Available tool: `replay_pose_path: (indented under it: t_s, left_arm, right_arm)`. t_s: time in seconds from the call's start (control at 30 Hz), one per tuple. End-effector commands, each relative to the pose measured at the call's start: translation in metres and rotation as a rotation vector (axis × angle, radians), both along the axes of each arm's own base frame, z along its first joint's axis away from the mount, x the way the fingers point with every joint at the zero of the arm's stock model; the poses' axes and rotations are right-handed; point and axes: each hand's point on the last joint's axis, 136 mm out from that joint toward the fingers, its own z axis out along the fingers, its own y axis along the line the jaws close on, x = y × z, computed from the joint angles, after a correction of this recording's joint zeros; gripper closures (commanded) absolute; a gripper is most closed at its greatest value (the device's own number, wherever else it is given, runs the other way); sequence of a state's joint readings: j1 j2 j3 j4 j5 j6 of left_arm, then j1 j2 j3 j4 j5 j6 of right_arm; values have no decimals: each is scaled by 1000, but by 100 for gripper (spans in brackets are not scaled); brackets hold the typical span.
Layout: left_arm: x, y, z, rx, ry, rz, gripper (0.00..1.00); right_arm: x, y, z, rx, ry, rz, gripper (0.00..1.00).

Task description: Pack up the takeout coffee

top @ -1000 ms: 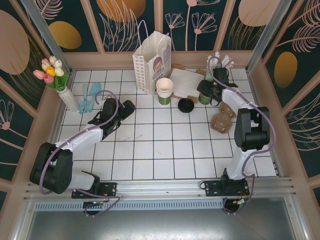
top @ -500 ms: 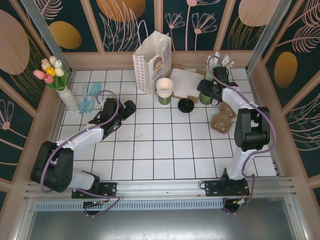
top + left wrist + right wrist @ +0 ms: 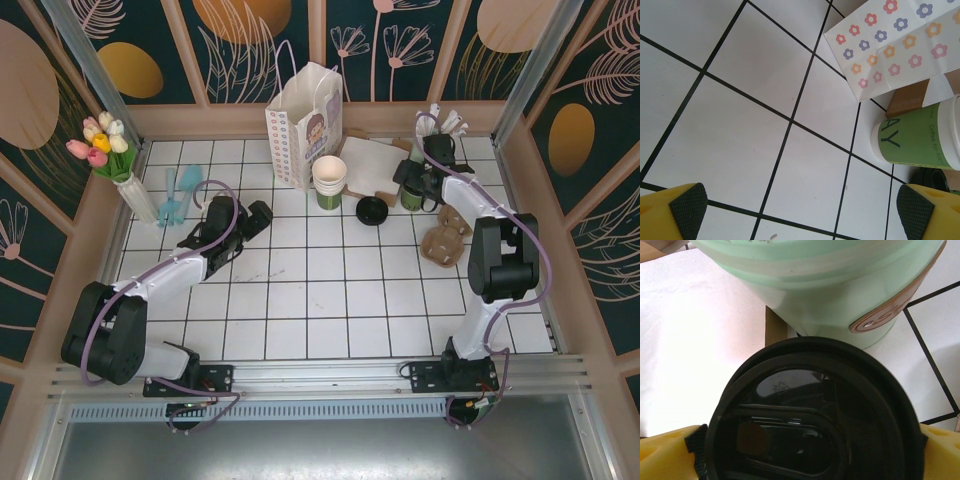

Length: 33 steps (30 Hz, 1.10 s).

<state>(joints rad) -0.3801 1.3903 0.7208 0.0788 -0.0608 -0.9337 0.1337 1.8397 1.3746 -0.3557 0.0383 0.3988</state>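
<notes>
— Two pincers are shown; where is the takeout coffee (image 3: 411, 197) placed relative to them?
— It is stood upright on the white tiled table (image 3: 330, 300) at the far right, directly between the fingers of the right gripper (image 3: 815, 447). In the right wrist view its black top (image 3: 810, 410) is seen from above, spanning the gap from one yellow finger to the other.
— How are that pincer's jaws set?
— They are spread wide, one on each side of the cup; whether the pads (image 3: 696, 447) press on it cannot be told, since the top hides the contact. The left gripper (image 3: 800, 212) is likewise held wide, over bare tile, well apart from the coffee.
— Which containers are seen, and what is held in them?
— A mint-green cup (image 3: 830, 295) is set just behind the coffee, and white wrapped straws (image 3: 450, 120) are stood in it. A white paper bag (image 3: 303, 125), printed with small flowers, is stood upright at the far edge, left of the coffee; its inside cannot be made out. Cream-white paper cups (image 3: 329, 175) are nested in a stack beside the bag, the lowest one banded green. A loose black lid (image 3: 372, 211) is laid flat between that stack and the coffee. A vase (image 3: 137, 198) at the far left is filled with tulips (image 3: 100, 140).
</notes>
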Motion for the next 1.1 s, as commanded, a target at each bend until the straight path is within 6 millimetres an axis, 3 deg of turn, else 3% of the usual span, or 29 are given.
replay_pose_path:
  t_s: [0.0, 0.17, 0.3, 0.43, 0.57, 0.7, 0.8, 0.9, 1.07]
  left_arm:
    - [1, -2, 2, 9, -19, -12, 1]
    - [2, -3, 3, 7, -19, -19, 1]
    - [5, -8, 11, 14, -21, -52, 1]
    - [12, -26, 47, -23, -81, -137, 1]
    - [20, -39, 103, -106, -162, -166, 1]
    - [38, -41, 151, -140, -195, -118, 1]
    - [54, -40, 175, -159, -199, -58, 1]
    - [71, -38, 185, -187, -152, 35, 1]
    - [97, -44, 190, -171, -85, 118, 2]
  right_arm:
    - [1, -3, 5, -33, -22, -3, 1]
    - [-1, -4, 8, -46, -28, 4, 1]
    - [-3, -3, 28, -51, -66, 15, 1]
    - [-11, 1, 57, -61, -108, 36, 1]
    - [-28, 7, 89, -66, -161, 82, 1]
    - [-51, 3, 122, -85, -254, 82, 1]
    - [-72, -4, 147, -86, -362, 57, 1]
    - [-90, -10, 160, -84, -457, 42, 1]
    - [-110, -29, 151, -124, -483, -16, 1]
